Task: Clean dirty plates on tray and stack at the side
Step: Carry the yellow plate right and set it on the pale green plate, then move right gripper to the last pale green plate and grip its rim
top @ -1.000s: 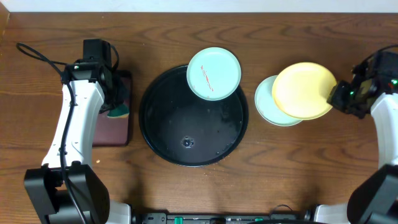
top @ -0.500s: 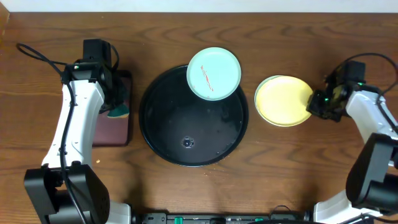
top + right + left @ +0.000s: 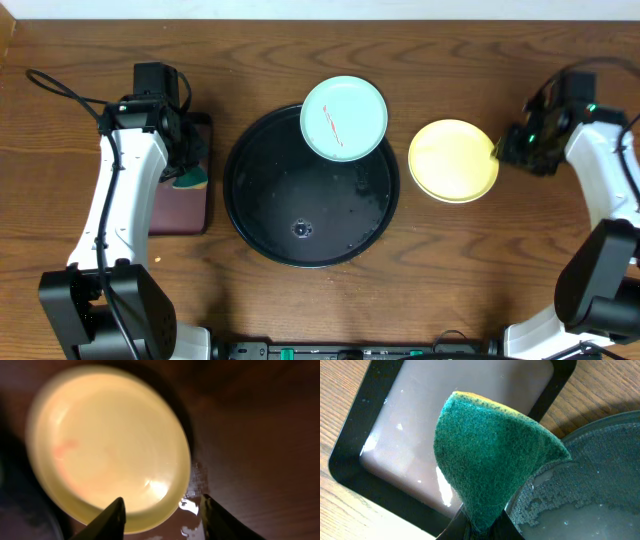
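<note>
A mint-blue plate [image 3: 343, 118] with a thin red smear rests on the far rim of the round black tray [image 3: 270, 215]. A pale yellow plate [image 3: 452, 160] lies flat on the table right of the tray, covering the other mint-blue plate, which is hidden; it also fills the right wrist view [image 3: 107, 445]. My right gripper [image 3: 506, 148] is open and empty at that plate's right edge [image 3: 162, 512]. My left gripper [image 3: 190, 165] is shut on a green sponge [image 3: 487, 455] over the small maroon tray [image 3: 180, 205].
The wet round black tray [image 3: 585, 485] sits beside the maroon tray [image 3: 420, 425] under the sponge. Small wet spots lie on the table near the yellow plate [image 3: 187, 505]. A black cable [image 3: 60, 85] runs at the far left.
My right gripper lowered the yellow plate onto the mint-blue plate on the table and let it go. The left arm has not moved.
</note>
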Robot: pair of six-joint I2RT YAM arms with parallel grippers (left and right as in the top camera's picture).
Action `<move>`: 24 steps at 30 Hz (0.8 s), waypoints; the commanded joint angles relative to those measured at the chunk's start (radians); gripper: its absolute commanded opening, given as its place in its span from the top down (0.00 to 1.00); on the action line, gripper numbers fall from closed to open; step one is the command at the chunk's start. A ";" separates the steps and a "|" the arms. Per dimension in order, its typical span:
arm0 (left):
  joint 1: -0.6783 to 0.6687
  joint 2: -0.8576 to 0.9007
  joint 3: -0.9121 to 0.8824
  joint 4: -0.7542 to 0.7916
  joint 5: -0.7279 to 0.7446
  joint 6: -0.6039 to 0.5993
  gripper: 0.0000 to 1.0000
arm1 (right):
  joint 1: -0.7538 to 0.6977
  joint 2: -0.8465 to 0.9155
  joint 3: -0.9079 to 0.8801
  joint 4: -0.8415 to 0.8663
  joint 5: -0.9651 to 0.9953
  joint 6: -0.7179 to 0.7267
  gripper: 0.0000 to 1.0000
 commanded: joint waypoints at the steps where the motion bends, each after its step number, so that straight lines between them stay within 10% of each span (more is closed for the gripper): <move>1: 0.003 0.011 -0.002 0.007 -0.002 0.010 0.92 | 0.011 -0.001 0.146 -0.068 -0.066 -0.050 0.50; 24: 0.003 0.011 -0.002 0.027 -0.002 0.010 0.93 | 0.200 0.000 0.198 0.001 -0.092 -0.071 0.42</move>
